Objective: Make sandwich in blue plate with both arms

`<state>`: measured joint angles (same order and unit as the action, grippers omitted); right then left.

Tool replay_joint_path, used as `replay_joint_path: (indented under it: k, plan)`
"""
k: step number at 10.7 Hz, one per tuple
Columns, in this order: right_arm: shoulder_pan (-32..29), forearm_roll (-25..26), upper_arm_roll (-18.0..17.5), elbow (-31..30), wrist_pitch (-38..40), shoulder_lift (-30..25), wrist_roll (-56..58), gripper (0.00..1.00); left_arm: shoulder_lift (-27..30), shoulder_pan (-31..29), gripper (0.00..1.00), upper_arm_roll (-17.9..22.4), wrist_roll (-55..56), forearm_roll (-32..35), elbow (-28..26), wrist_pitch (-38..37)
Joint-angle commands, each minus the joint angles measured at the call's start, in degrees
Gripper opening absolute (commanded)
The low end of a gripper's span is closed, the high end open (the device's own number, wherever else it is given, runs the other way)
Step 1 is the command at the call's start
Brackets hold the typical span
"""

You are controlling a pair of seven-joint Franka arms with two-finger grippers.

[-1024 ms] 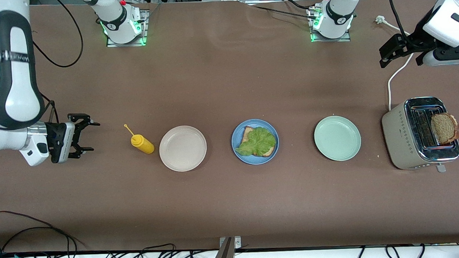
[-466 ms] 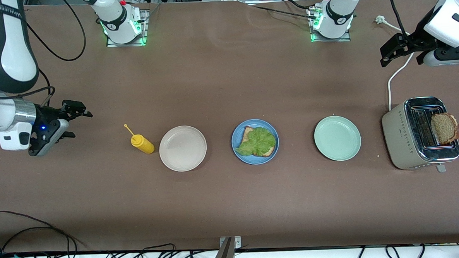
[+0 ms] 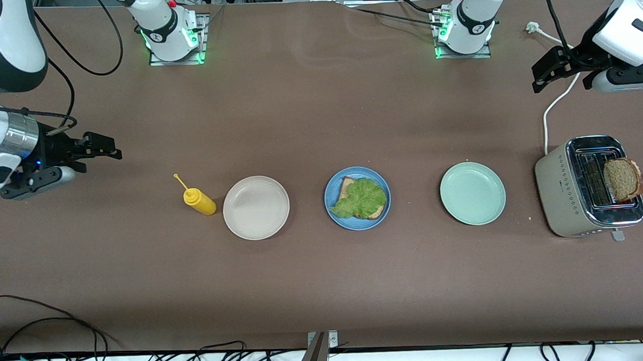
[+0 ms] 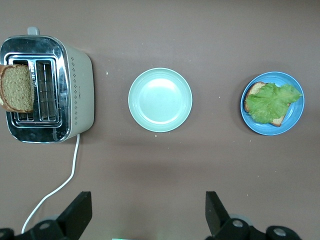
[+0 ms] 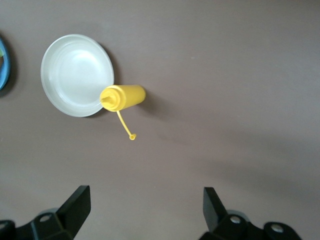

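— Sitting mid-surface, the blue plate (image 3: 357, 198) carries one bread slice (image 3: 348, 188) under a lettuce leaf (image 3: 361, 198).

— Second slice?

— Standing in the toaster (image 3: 589, 186), at the left arm's end: bread slice in the toaster (image 3: 622, 179).

— End effectors?

— Left end effector (image 3: 558, 72) hangs wide, empty, above the surface (image 3: 308, 116) near the toaster's cord (image 3: 557, 101). Right end effector (image 3: 95, 152) hangs wide, empty, at the right arm's end near the yellow bottle (image 3: 198, 200).

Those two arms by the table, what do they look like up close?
Both are glossy white jointed shells with black bands and trailing black cables. Their bases glow green, each with a small red button. The right pincer and left pincer are black, two-fingered; the right wrist has a silver ring and a blue light.
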<state>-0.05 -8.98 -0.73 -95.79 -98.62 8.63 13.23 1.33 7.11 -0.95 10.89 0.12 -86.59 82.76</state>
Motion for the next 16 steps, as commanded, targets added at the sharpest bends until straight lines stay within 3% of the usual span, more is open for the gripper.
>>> replay_joint_path:
  k: [1,9,12,14,16]
  plan:
    - [-1.27,6.23,-2.70,-1.77,-1.31,-5.54,-7.25,1.00,0.34,0.45,1.00,0.07,0.27,0.40,0.64,-0.93]
    - [-1.10,8.36,-2.26,1.83,-1.31,-7.13,-8.74,1.00,-0.53,-0.33,1.00,0.60,-0.87,1.20,0.64,-0.32]
    - [-1.10,8.27,-2.26,1.92,-1.22,-7.13,-8.66,1.00,-2.63,-9.00,1.00,1.04,-0.96,0.24,0.72,0.73]
    - [-1.18,8.27,-1.39,2.79,-0.35,-7.04,-8.13,1.00,-6.75,-15.86,1.00,1.04,-1.31,0.40,0.72,5.90]
    - [-1.27,8.19,-1.12,4.46,1.93,-6.61,-8.65,1.00,-10.71,-18.35,1.00,1.13,-8.38,2.15,0.73,9.51]
